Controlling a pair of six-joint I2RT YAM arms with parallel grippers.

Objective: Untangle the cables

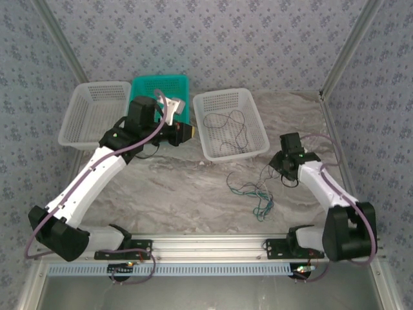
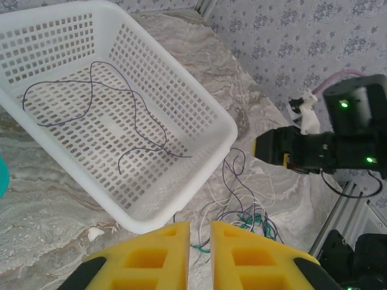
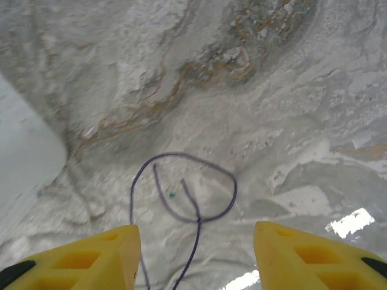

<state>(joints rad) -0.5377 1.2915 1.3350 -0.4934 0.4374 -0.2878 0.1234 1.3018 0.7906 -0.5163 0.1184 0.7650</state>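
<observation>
My right claw (image 3: 195, 235) is spread over a dark loop of the cables (image 3: 197, 220) on open counter (image 3: 272, 90). My left claw (image 2: 199, 228) is parted by a slit, empty. Beyond, one dark cable (image 2: 134, 96) lies inside the white basket (image 2: 208, 106).

Left white basket (image 1: 73, 129), green basket (image 1: 161, 79), right white basket (image 1: 236, 155) in row; marble table (image 1: 181, 194).
</observation>
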